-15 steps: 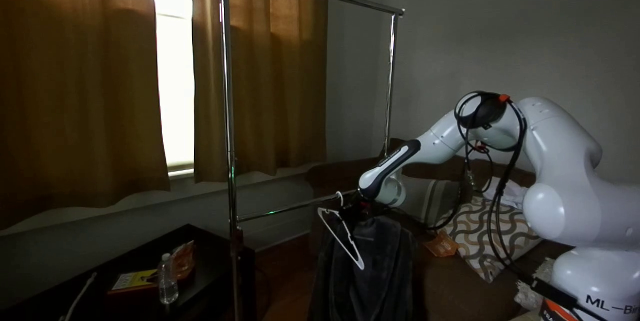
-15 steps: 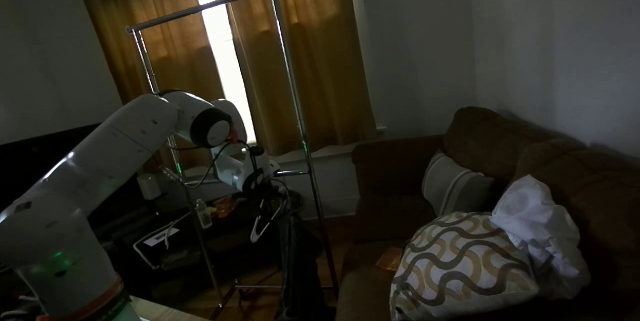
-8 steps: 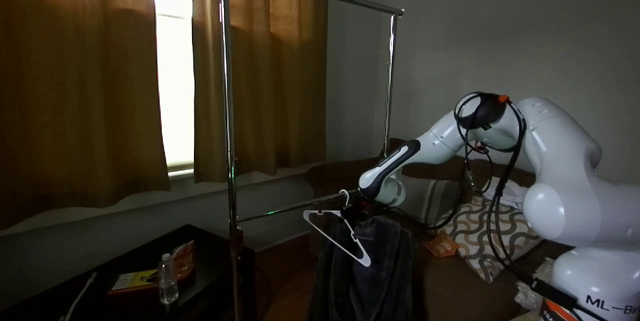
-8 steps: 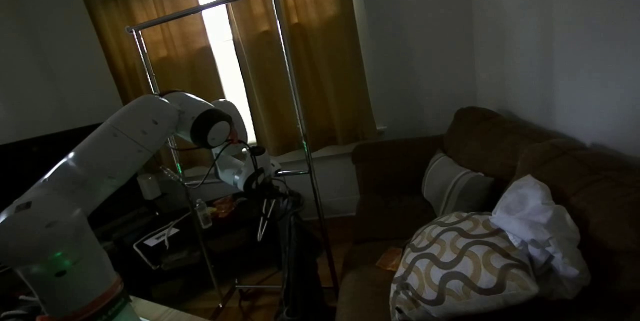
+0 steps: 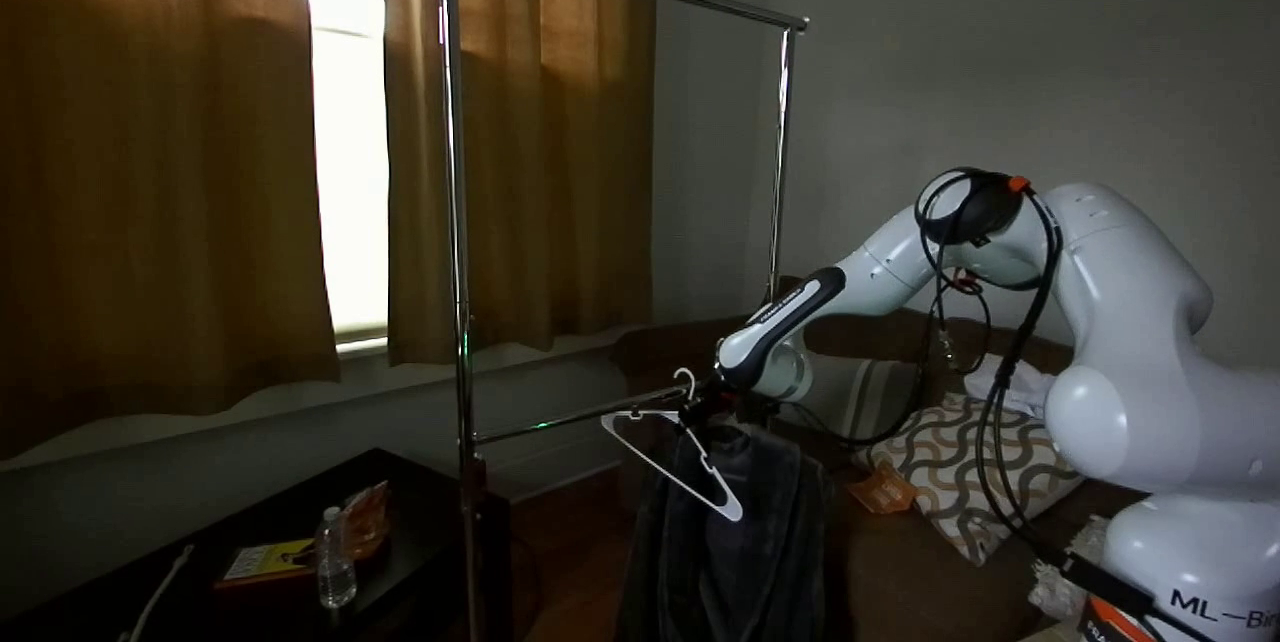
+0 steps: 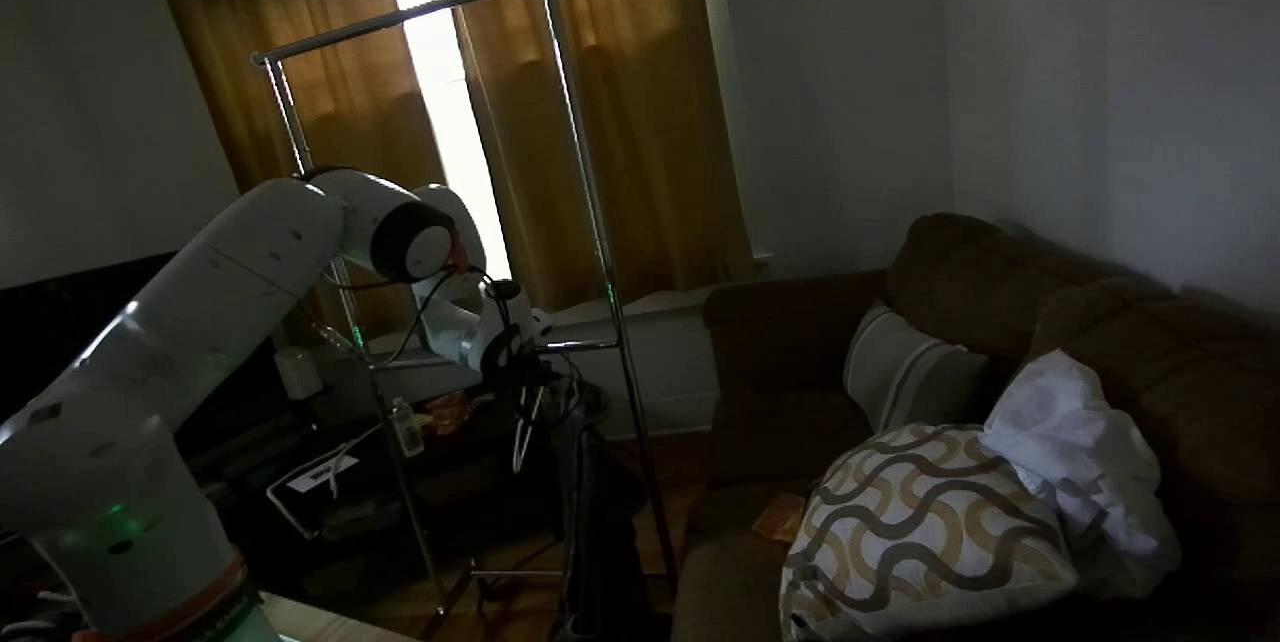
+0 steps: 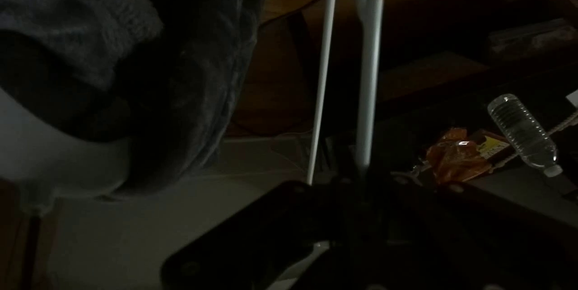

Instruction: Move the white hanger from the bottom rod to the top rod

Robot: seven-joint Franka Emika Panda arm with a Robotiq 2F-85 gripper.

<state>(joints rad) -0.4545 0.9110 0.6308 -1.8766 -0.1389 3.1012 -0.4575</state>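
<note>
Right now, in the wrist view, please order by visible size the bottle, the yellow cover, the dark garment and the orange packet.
Dark garment
Bottle and orange packet: too alike to rank
Yellow cover

In an exterior view, a bright window (image 6: 450, 107) stands between ochre curtains (image 6: 655, 152) at upper left; dim grey wall (image 6: 1060, 72) fills the upper right, a brown sofa (image 6: 790, 422) the lower right, and reddish-brown floor (image 6: 687, 457) shows at lower centre.

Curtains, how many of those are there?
2: the left curtain and the right curtain, one on each side of the bright window in both exterior views. I see no others.
</note>
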